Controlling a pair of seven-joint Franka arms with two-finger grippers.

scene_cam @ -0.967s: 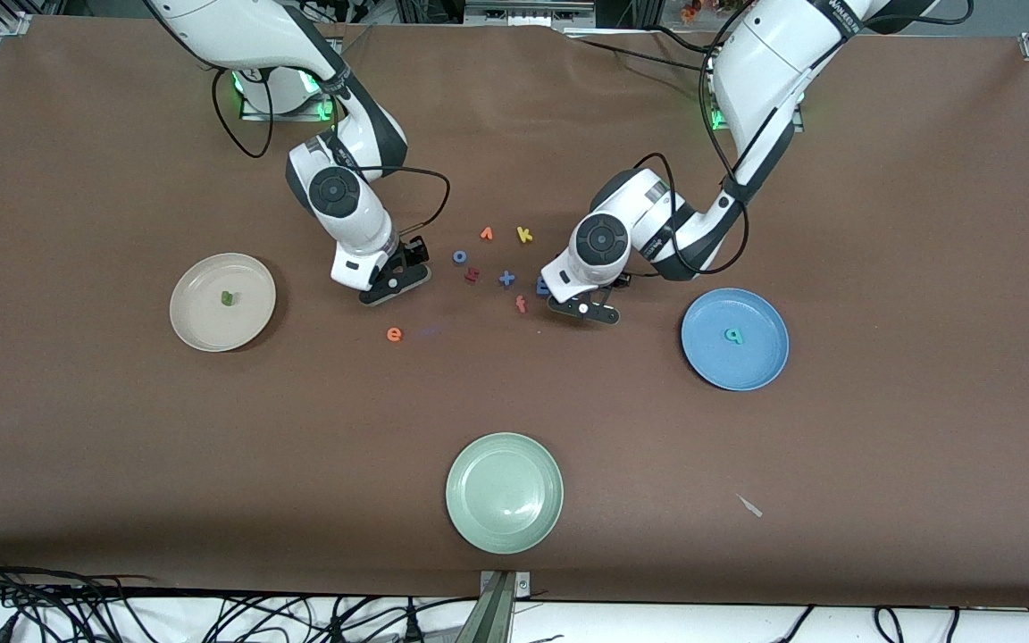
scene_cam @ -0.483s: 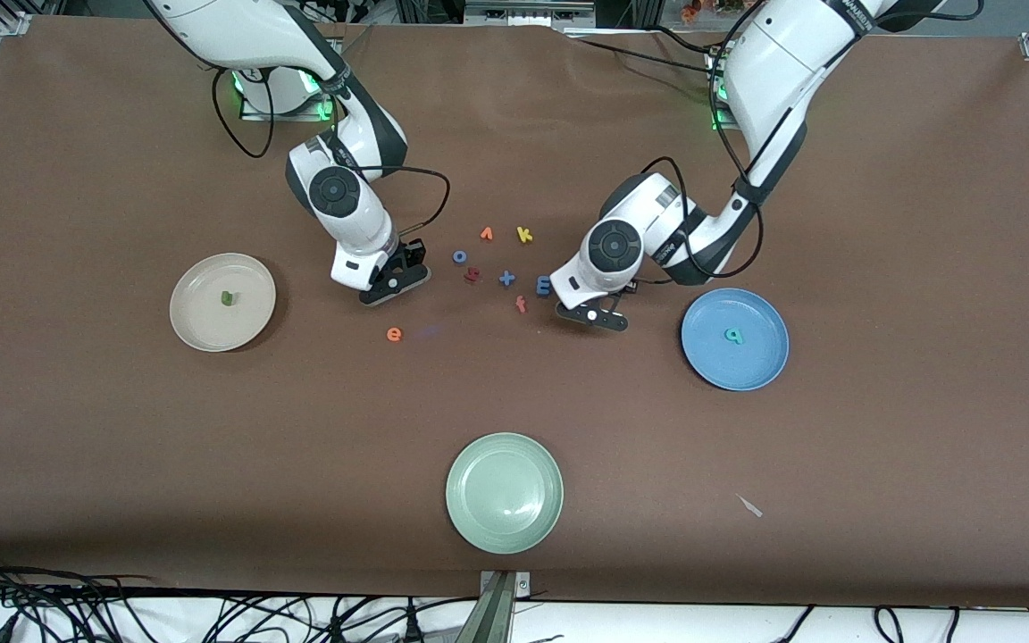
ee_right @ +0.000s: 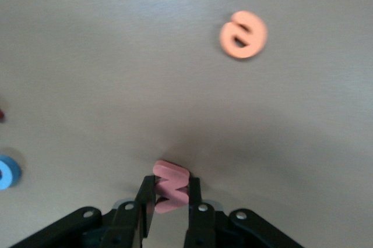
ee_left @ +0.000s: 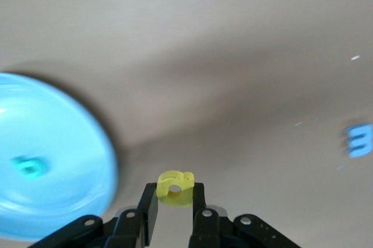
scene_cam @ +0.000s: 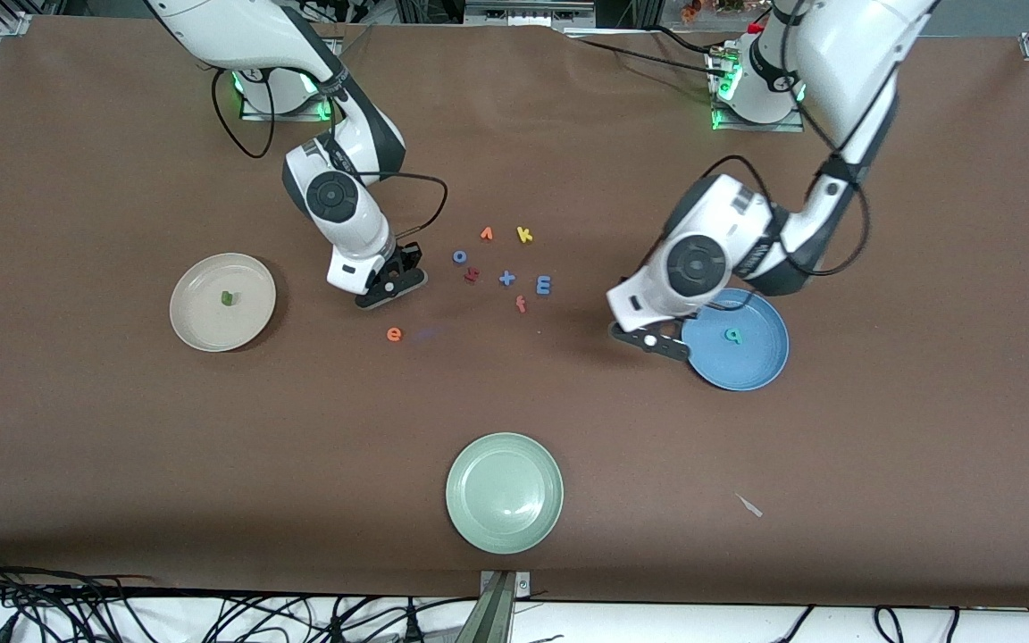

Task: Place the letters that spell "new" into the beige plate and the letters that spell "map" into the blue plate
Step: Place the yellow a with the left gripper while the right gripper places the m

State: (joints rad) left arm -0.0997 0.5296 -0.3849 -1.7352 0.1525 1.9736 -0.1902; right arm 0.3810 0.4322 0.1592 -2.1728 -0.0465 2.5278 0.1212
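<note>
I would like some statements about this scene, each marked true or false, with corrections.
1. The left gripper holds the yellow "a". True.
2. The right gripper is empty. False: it is shut on the pink "w".
3. The teal "p" lies in the blue plate. True.
4. The orange "e" lies in the beige plate. False: it lies on the table; the plate holds the green "n".

Plain brown paper-covered counter [scene_cam: 881,268]. Round plates: plain beige plate [scene_cam: 202,326], plain medium-blue plate [scene_cam: 760,366], pale green plate [scene_cam: 504,492]. Foam letters: yellow "a" [ee_left: 175,187], pink "w" [ee_right: 171,186], orange "e" [scene_cam: 395,334], blue "E" [scene_cam: 543,285], teal "p" [scene_cam: 733,335], green "n" [scene_cam: 226,298].
</note>
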